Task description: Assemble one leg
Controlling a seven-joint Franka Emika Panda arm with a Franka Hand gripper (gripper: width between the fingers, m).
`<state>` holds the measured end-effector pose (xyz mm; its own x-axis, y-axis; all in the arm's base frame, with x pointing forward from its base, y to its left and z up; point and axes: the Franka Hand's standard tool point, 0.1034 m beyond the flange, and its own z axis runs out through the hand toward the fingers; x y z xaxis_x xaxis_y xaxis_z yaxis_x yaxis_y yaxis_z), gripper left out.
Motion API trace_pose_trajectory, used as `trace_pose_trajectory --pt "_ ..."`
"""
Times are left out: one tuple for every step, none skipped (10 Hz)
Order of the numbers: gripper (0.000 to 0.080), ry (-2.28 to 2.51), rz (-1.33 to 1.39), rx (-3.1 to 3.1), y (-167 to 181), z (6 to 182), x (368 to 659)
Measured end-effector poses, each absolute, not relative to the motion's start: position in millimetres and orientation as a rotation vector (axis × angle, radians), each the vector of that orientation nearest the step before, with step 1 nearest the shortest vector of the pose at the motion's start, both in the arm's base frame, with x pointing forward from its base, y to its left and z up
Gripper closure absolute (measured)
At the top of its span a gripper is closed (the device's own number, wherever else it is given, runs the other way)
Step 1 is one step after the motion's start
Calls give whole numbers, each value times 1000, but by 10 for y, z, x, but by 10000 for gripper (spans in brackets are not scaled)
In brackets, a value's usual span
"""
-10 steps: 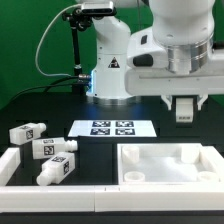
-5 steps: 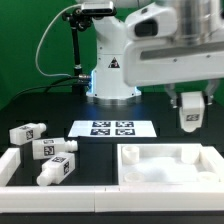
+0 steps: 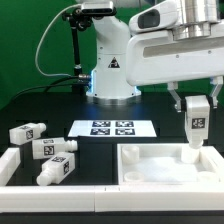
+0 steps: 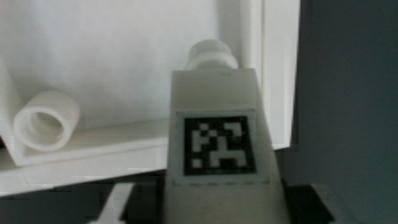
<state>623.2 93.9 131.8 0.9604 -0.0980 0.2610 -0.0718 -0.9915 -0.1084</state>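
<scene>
You have the arm [image 3: 172, 55] stretched from its base at the back toward the exterior view's right, wrist pointing straight down. The gripper [image 3: 197, 106] hangs vertical, its two fingers [image 4: 306, 206] clamped on the leg [image 3: 197, 126], which stands upright.

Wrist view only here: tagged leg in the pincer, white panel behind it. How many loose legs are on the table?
Observer: Three loose legs, lying in a cluster on the exterior view's left.
Operator: Is the held one upright?
Observer: Yes. The held leg hangs upright in the pincer, over the far corner of the panel on the exterior view's right.
Operator: Where's the marker board?
Observer: The marker board lies flat behind the panel, apart from the held leg.
</scene>
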Motion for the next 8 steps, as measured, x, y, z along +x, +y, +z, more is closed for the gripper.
trace_pose_trajectory --pt "512 75 -572 -3002 993 1360 6386" --pt "512 67 -682 -2984 1005 1359 6449" --pt "512 55 -795 -2965 988 1344 6465" --pt "512 98 -866 -2957 808 1281 6412" --pt "512 100 -801 -2965 841 1251 6386" --pt "512 88 -809 -2960 891 1278 6407" --pt "512 63 -793 -2964 996 1256 6367" --pt "512 15 -782 -2978 1099 1251 6347"
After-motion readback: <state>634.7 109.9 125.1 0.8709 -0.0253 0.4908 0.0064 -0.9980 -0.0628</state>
